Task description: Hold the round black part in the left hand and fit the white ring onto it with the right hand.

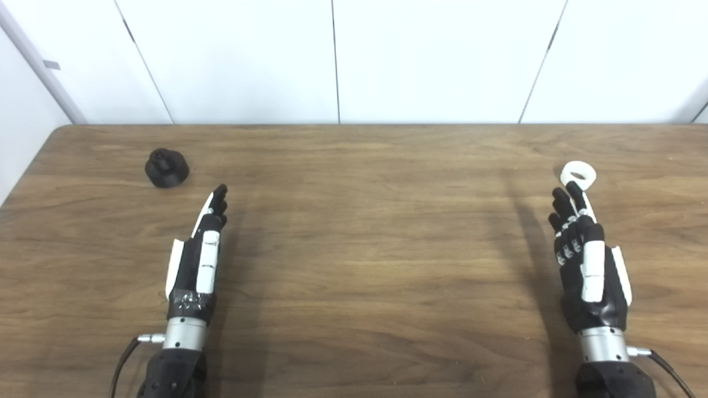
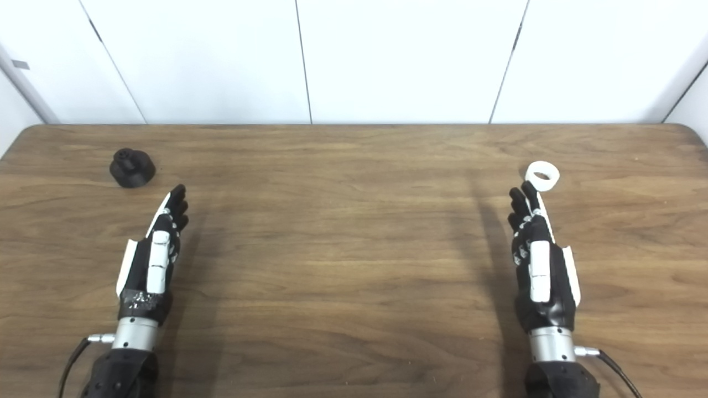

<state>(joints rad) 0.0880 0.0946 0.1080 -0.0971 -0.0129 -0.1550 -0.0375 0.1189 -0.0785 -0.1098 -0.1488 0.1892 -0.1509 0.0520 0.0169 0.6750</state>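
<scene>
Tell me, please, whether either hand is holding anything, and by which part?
Nothing is held: left hand and right hand are open.

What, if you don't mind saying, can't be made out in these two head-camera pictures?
- White ring: the right hand overlaps its near edge in both views, so touching or apart is unclear.
- Black part: too small and dark in both views to read its top.
- Both palms: turned away.
- Left hand: arm cut off by the bottom edge.

The round black part sits upright on the desk at far left, a small knob on top. The white ring lies far right.
</scene>
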